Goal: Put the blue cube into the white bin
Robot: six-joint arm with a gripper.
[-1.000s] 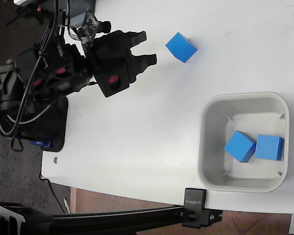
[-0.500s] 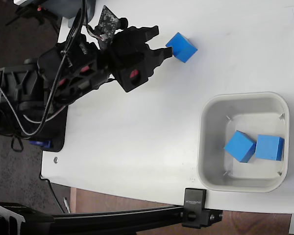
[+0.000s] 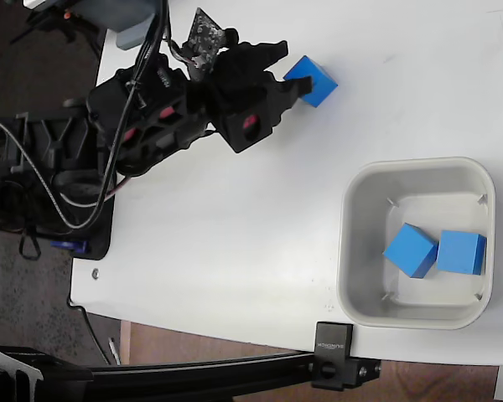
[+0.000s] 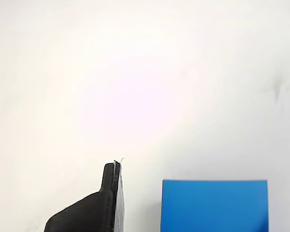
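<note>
- A plain, matte white table surface (image 4: 145, 87) is seen filling nearly the whole wrist view; a faint grey smudge (image 4: 276, 89) is noted toward the right edge.
- A small bright-blue cube with matte unmarked faces (image 4: 215, 205) is seen at the bottom, right of centre; its flat top edge is level, and its lower part is cut off by the frame.
- One black plastic gripper finger (image 4: 99, 208) is seen rising from the bottom edge, left of the cube, with a thin pale pad along its inner face.
- A strip of white table is seen between finger and cube; no contact is shown.
- A dark sliver is just seen at the bottom right corner; what it is cannot be made out.
</note>
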